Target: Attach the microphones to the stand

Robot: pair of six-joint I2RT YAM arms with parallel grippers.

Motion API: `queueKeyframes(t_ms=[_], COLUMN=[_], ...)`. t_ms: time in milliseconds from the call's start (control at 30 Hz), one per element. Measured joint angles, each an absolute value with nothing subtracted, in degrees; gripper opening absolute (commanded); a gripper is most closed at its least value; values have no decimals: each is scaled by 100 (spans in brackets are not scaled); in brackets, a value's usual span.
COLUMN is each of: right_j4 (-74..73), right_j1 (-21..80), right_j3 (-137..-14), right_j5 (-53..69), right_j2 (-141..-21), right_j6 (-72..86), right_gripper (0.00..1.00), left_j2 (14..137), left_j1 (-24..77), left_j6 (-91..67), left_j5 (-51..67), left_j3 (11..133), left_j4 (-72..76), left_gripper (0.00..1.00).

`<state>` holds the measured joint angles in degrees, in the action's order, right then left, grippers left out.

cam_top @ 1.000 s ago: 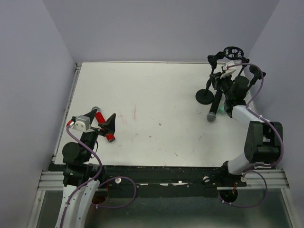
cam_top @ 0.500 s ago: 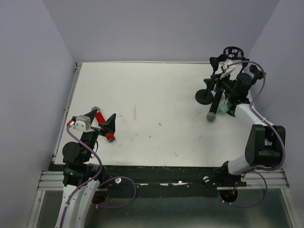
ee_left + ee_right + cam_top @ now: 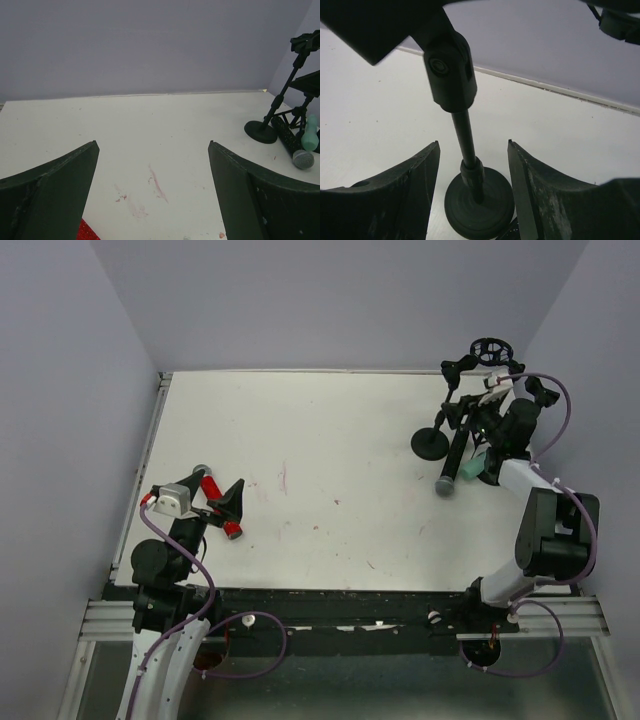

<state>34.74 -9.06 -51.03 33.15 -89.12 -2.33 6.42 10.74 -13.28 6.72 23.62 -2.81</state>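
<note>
Right pincer (image 3: 473, 145) at the stand (image 3: 430, 443), far right of the counter (image 3: 330, 440); no mic looks clipped yet.
The right pincer's jaws stand apart either side of the stand's pole, gripping nothing. My call: back straight off so neither finger knocks the pole, then grab a mic mid-barrel. Left pincer (image 3: 152, 145) is wide open and empty. Black mic (image 3: 455, 462) is by the stand's base, long axis near-far, grey head toward the near edge. Mint-green mic (image 3: 470, 469) is just beside it. Red mic (image 3: 215, 495) is near-left by the left pincer, head pointing far-left.
</note>
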Motion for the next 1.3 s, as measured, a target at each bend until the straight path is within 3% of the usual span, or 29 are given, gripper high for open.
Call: queueKeyframes(t_ms=[233, 333, 433, 567, 667, 1000, 1300], right_j4=[4099, 4265, 4410, 4547, 4563, 4523, 4204], right_j1=[-847, -744, -639, -541, -541, -102, 1715], right_j3=[-5166, -5227, -5269, -5299, -5301, -5284, -5299], right_j5=[3227, 3234, 3249, 3297, 3437, 4392, 4960], right_j2=[-9673, -9843, -9896, -9896, -9896, -9592, -9244], right_j6=[130, 211, 244, 231, 178, 982, 1323], right_gripper=[63, 57, 46, 24, 18, 13, 13], left_j2=[657, 705, 757, 808, 836, 838, 891], left_j1=[1074, 1074, 1074, 1074, 1074, 1074, 1074], left_j6=[-1328, -1328, -1328, -1328, -1328, -1328, -1321], left_j5=[681, 694, 709, 718, 720, 740, 753], left_j3=[2362, 2362, 2362, 2362, 2362, 2362, 2362], left_j4=[-279, -279, -281, -281, -285, -283, -285], left_gripper=[98, 98, 99, 98, 98, 98, 98])
